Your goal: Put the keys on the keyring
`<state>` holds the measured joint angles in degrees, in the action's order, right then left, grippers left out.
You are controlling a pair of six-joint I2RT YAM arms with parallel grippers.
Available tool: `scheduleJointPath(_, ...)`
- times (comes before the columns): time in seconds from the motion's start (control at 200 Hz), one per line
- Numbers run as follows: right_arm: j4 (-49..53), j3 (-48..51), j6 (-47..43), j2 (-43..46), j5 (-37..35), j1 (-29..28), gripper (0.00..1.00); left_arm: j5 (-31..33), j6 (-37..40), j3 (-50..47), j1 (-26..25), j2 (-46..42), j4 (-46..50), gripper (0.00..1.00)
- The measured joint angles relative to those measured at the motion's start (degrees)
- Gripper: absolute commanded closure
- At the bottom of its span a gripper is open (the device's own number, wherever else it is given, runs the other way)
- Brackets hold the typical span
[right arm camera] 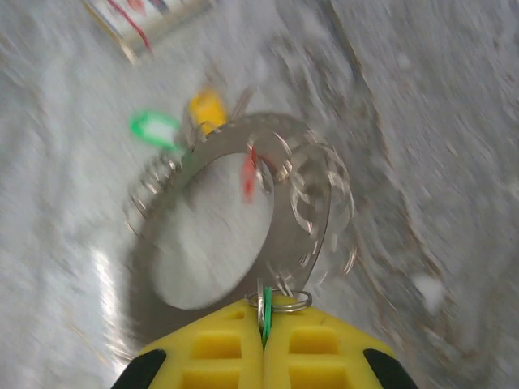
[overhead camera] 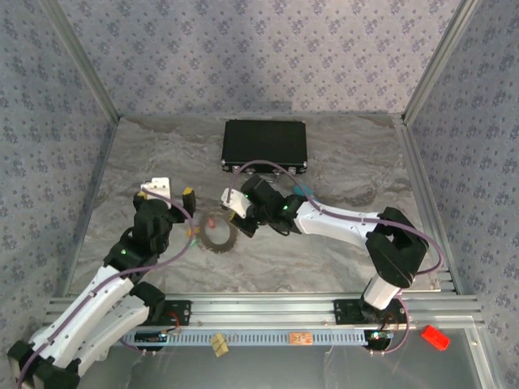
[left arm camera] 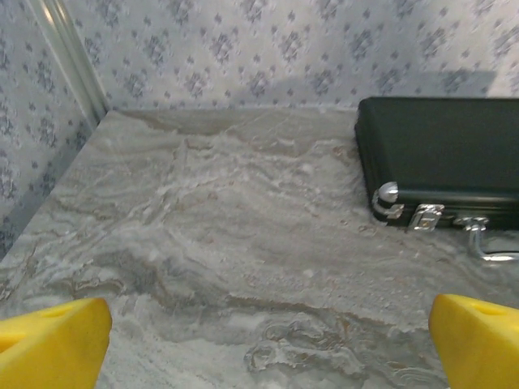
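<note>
Right wrist view: right gripper (right arm camera: 263, 328) jaws together, clamped on edge-on green key (right arm camera: 266, 312). Keyring (right arm camera: 312, 215) right at jaw tips, blurred. Loose keys (right arm camera: 207, 108), green and yellow, beyond far rim; red one inside.
Left wrist view: left gripper (left arm camera: 263, 356) jaws wide apart over tabletop (left arm camera: 227, 243). Closed black case (left arm camera: 446, 146) ahead, to right.
Top view: keyring between both arms' jaws.

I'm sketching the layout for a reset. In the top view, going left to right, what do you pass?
left pincer → keyring → teal pen → red block
</note>
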<state>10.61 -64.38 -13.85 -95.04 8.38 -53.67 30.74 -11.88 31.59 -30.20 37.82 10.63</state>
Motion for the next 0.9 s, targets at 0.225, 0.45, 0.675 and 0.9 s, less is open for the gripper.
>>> scheduleJointPath(0.225,9.35,2.45,-10.01,-1.64,-9.94,1.38,0.98,-0.48,2.99,-0.33,2.16,8.94,-5.03,0.0)
scheduleJointPath(0.45,14.05,6.8,-14.34,-2.45,-17.68,1.7,0.62,1.79,8.68,-2.47,4.31,14.08,-10.78,0.0)
scheduleJointPath(0.675,12.85,15.08,-12.31,11.74,-14.1,10.95,0.4,0.09,10.34,-8.22,14.25,14.51,-18.84,0.0)
scheduleJointPath(0.9,-9.6,29.2,-1.62,31.69,-14.14,32.79,0.39,-5.42,10.14,-17.7,21.7,19.02,-34.91,0.0)
